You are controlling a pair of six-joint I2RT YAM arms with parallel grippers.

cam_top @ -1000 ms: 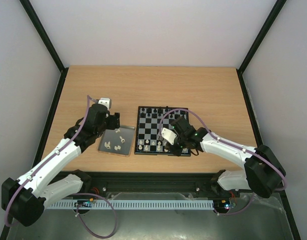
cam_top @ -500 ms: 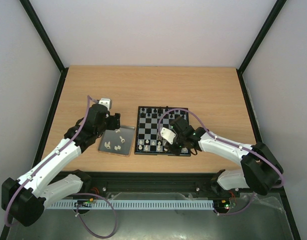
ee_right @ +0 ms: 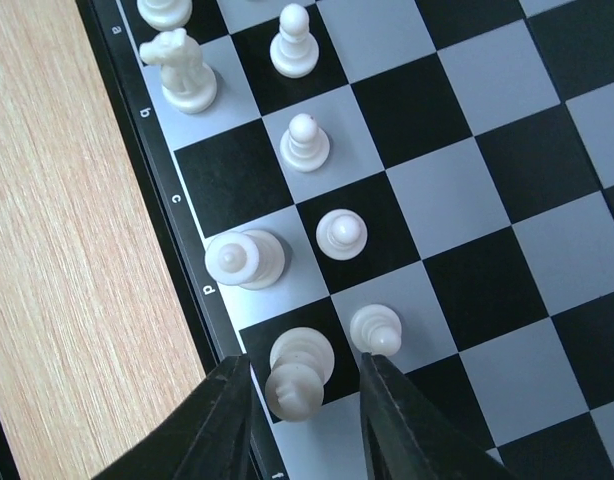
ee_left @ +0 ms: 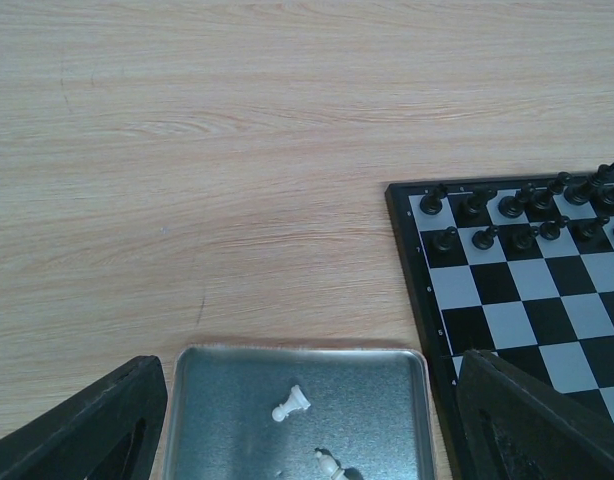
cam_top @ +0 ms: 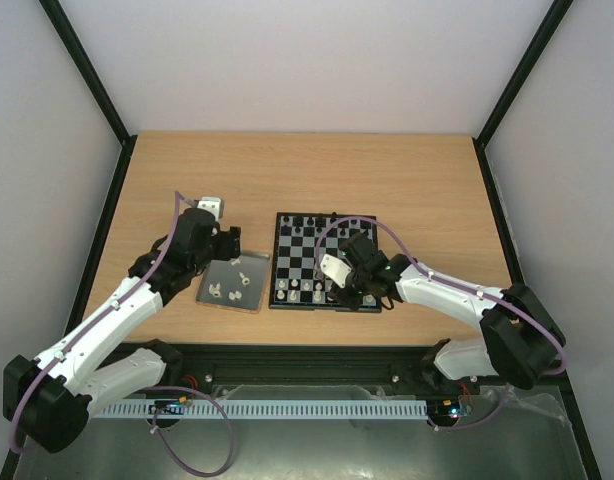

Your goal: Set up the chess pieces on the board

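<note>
1. Straddling a tall piece (ee_right: 299, 372) on the board (ee_right: 467, 180), the right gripper (ee_right: 304, 364) has its jaws parted. A sliver of gap shows on each side of the piece, so nothing is clasped.
2. That tall piece is white and stands on a black square in the row along the board's lettered rim, just past the "d" mark (the next letter is hidden behind a finger).
3. More white pieces stand on the board in that row and the one beside it. A knight (ee_right: 182, 72) is by "b" and a round-topped piece (ee_right: 244, 258) by "d".
4. Four white pawns stand one row in from the rim. The nearest pawn (ee_right: 377, 328) is just beside the tip of one finger (ee_right: 397, 420).
5. The left gripper (ee_left: 312, 365) hangs left of the board over a tray (ee_left: 202, 400), with its jaws spread wide and empty.
6. The tray lies on the table (ee_left: 237, 150) just beside the board's left rim.
7. A loose pawn (ee_left: 290, 405) lies in the tray, and a second white piece (ee_left: 330, 465) shows at the edge of the wrist view. The top view shows a few more there, too small to name.
8. Black pieces (ee_left: 527, 215) stand in two rows at the board's far edge.
</note>
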